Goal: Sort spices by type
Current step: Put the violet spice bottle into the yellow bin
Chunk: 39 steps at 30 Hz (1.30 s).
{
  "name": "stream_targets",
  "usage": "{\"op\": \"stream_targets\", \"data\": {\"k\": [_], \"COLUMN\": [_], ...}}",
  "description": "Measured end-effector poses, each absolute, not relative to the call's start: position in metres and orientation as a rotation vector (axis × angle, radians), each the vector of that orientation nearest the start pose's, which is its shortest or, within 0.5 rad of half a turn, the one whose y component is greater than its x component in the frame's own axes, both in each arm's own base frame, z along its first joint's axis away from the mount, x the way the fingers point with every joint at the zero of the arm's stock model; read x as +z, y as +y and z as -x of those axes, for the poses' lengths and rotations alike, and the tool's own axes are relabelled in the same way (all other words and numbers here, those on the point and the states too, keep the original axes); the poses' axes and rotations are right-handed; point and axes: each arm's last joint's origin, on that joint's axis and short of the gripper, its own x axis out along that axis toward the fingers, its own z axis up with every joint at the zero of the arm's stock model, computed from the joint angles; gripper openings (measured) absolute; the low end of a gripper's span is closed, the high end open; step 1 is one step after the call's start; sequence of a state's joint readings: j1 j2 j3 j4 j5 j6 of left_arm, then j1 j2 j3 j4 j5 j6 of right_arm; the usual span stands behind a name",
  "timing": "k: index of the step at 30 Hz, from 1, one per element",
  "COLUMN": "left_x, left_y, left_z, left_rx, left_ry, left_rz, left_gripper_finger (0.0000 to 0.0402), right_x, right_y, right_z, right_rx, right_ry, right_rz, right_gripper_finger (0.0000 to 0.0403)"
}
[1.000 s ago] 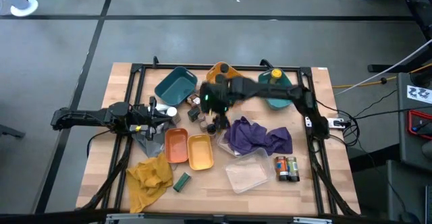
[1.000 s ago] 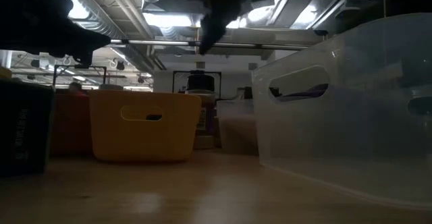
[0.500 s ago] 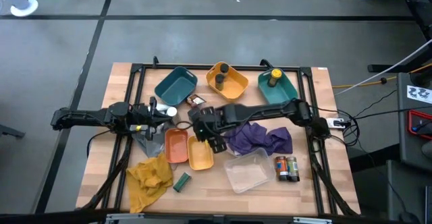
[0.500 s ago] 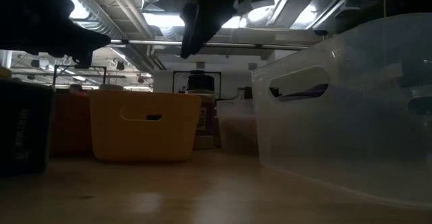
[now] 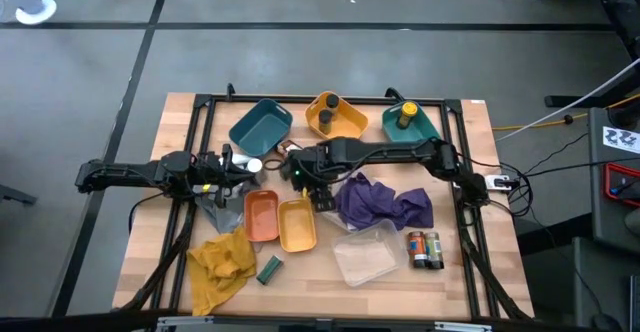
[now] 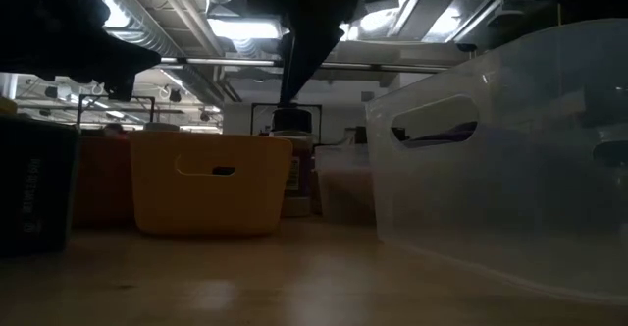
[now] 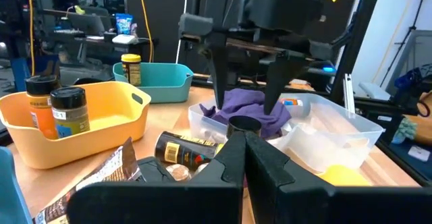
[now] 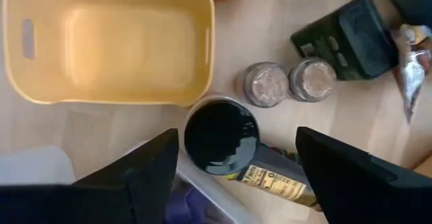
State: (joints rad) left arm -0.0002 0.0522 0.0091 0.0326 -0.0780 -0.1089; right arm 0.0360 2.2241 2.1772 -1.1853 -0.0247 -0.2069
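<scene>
Black-lidded jar point(image 8: 221, 135) stands upright directly beneath my right gripper point(image 8: 236, 158), fingers spread wide either side of the lid, nothing held yet. It sits just beside the corner of the empty yellow tray point(image 8: 108, 42), with a second jar lying on its side point(image 8: 270, 178) touching or nearly touching its base. Two pale-topped jars point(image 8: 289, 82) stand close by, a dark flat tin point(image 8: 344, 38) just past them.

My left gripper point(image 7: 244, 158) is closed on nothing, parked well above the table at the left of the cluster.

Step in hand, as I judge it: descend and take the upright jar.
- Keep the lid centred between the fingers; come straight down.
- One finger must pass between the jar and the tray wall, the other near the lying jar. Risk of nudging either.
- Close below the lid, on the body.
- Lift vertically before moving off.

Sorted so far, from the high view: jars in the orange tray point(image 5: 345, 122) and one in the teal tray point(image 5: 425, 132).
</scene>
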Motion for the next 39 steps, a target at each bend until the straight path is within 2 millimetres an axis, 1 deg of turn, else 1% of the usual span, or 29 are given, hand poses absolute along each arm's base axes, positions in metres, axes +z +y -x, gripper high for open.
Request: {"op": "stream_targets", "data": {"k": [7,11,14,19,27,30,35,39], "left_x": [0.166,0.166,0.166,0.165,0.165,0.165,0.165,0.165], "left_y": [0.002,0.002,0.002,0.002,0.002,0.002,0.002,0.002], "left_z": [-0.1,-0.1,-0.1,-0.1,-0.1,-0.1,-0.1,-0.1], "left_rx": [0.078,0.078,0.078,0.078,0.078,0.078,0.078,0.078], "left_ry": [0.007,0.007,0.008,0.016,0.016,0.017,0.017,0.017], "left_rz": [0.108,0.105,0.105,0.105,0.105,0.105,0.105,0.105], "left_gripper_finger": [0.0,0.0,0.0,0.0,0.0,0.0,0.0,0.0], "right_x": [0.25,0.239,0.23,0.225,0.226,0.226,0.227,0.235], "right_y": [0.019,0.017,0.017,0.018,0.018,0.018,0.018,0.016], "right_z": [-0.461,-0.459,-0.46,-0.46,-0.464,-0.464,-0.463,-0.46], "right_rx": [0.195,0.142,0.14,0.157,0.13,0.128,0.146,0.143], "right_ry": [1.257,1.288,1.294,1.284,1.247,1.25,1.245,1.236], "right_rz": [0.184,0.215,0.217,0.203,0.173,0.169,0.156,0.161], "right_gripper_finger": [0.0299,0.0299,0.0299,0.0299,0.0297,0.0279,0.0212,0.0206]}}
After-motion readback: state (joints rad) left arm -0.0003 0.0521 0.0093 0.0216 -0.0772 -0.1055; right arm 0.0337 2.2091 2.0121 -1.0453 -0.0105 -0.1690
